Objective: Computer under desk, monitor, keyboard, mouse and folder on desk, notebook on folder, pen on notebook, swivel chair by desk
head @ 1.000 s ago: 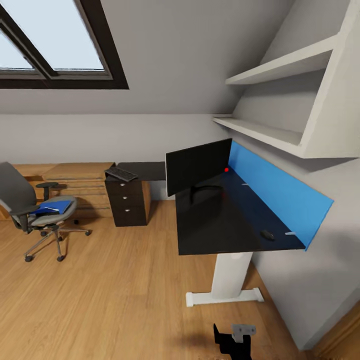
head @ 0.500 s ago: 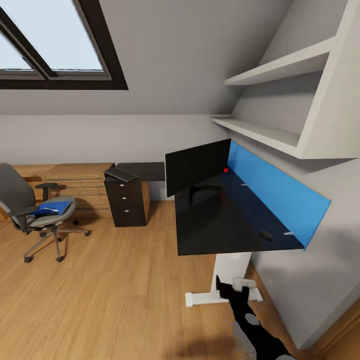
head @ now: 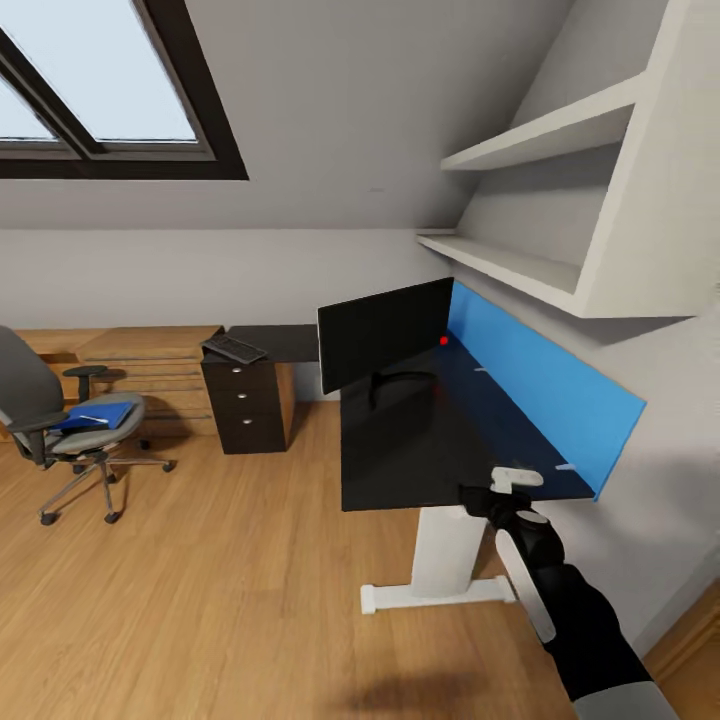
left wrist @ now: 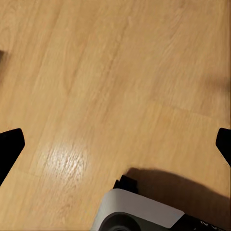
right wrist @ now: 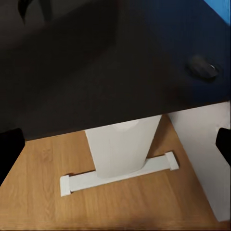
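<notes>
Gleaming glossy blk desk (head: 420, 450), oval mouse (right wrist: 202, 67).

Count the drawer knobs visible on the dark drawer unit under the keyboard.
3: one knob on each drawer front, top, middle and bottom, stacked vertically on the drawer unit below the keyboard. The unit's other faces are turned away, so more could be hidden.

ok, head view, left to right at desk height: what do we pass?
Swivel chair with the blue folder on its seat → wooden chest → keyboard on the black drawer unit → monitor → blue wall panel.
</notes>
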